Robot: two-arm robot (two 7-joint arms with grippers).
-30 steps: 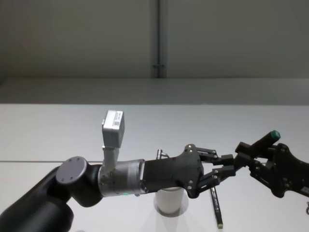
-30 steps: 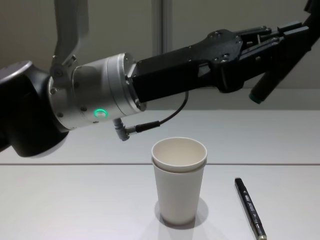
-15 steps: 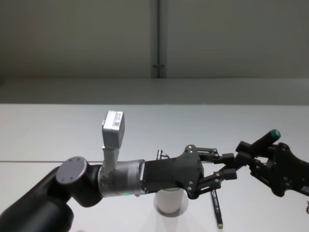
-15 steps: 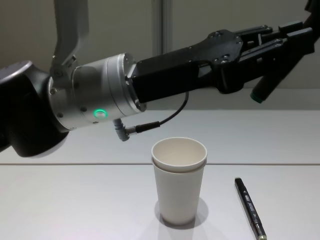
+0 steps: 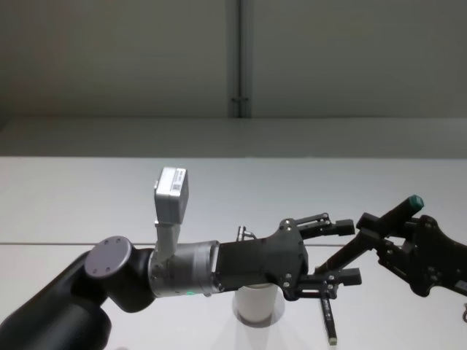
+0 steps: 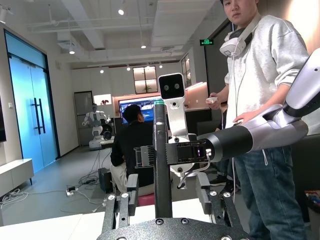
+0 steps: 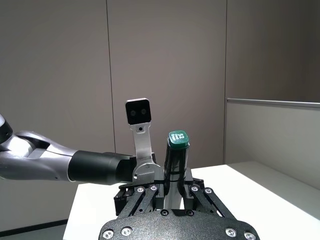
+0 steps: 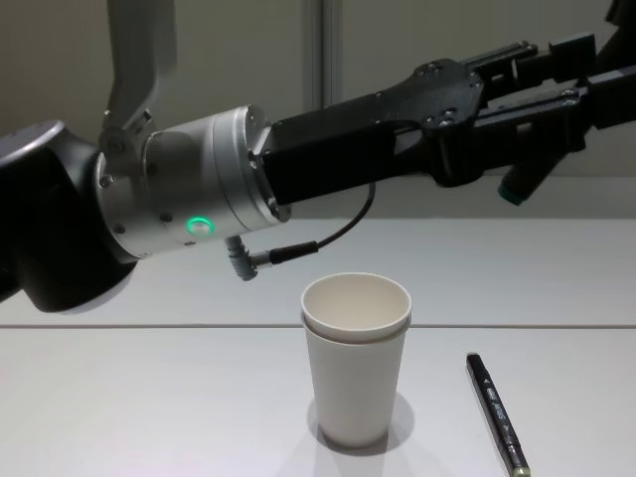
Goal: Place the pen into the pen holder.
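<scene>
1. Pen holder (image 8: pixel 356 358) — stands upright on the white table (image 8: pixel 149 397); a black pen (image 8: pixel 497 412) lies flat just to its right.
2. Left gripper (image 5: pixel 352 251) — hangs above the holder and to its right, with its jaws spread wide on either side of a green-capped pen (image 7: pixel 176 160).
3. Right gripper (image 7: pixel 175 189) — fingers are clamped on the green-capped pen's barrel.

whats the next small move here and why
Probably draw the left gripper back, clear of the green-capped pen. Its fingers have spread open over the last second while the right gripper is shut on that pen, so the handover looks done. The paper cup stands below.
</scene>
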